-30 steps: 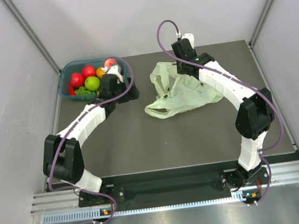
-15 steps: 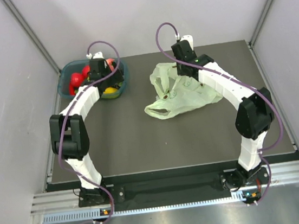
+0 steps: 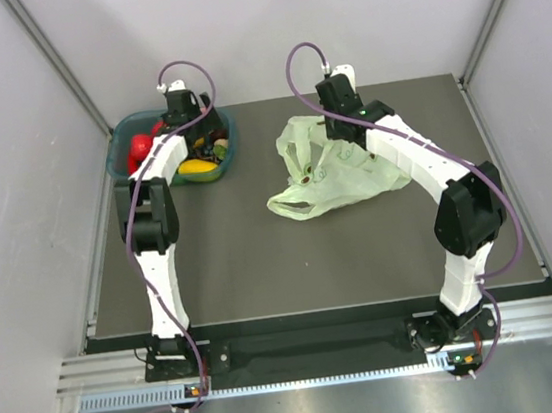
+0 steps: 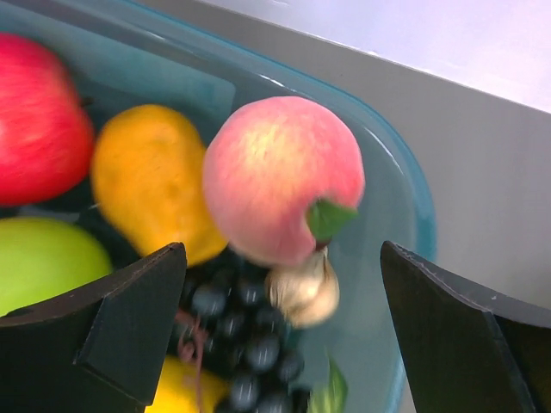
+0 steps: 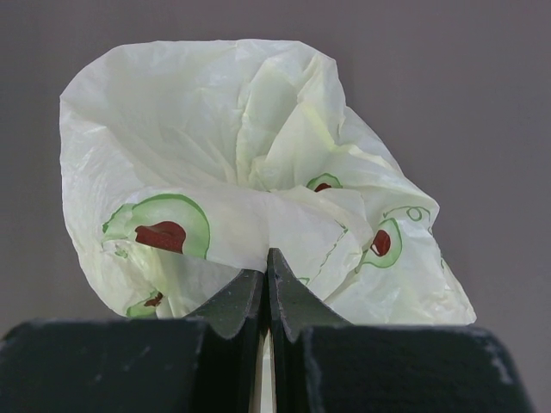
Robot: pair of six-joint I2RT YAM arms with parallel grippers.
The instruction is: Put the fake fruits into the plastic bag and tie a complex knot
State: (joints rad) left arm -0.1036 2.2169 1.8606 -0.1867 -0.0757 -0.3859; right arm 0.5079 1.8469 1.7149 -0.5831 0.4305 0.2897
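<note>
The fake fruits lie in a teal tub [image 3: 227,144] at the back left. My left gripper [image 3: 190,126] hangs over them, open and empty. In the left wrist view the left gripper [image 4: 280,284] has its jaws wide apart, with the pink peach [image 4: 280,176] and dark grapes [image 4: 237,335] between them. An orange fruit [image 4: 151,176], a red apple [image 4: 39,120] and a green apple [image 4: 43,258] lie to the left. My right gripper [image 3: 342,130] is shut on the pale green plastic bag [image 3: 328,178], pinching a fold of the bag [image 5: 224,163] at the gripper's closed tips [image 5: 267,258].
The tub's rim [image 4: 405,189] curves to the right of the peach. A small beige garlic-like piece [image 4: 303,292] lies under the peach. The bag's mouth [image 3: 301,201] gapes towards the table's middle. Grey walls close in the table at the back and sides.
My left arm has swung from the table beside the tub to stretch out over the tub and its fruits. The right arm and the bag have not moved.
</note>
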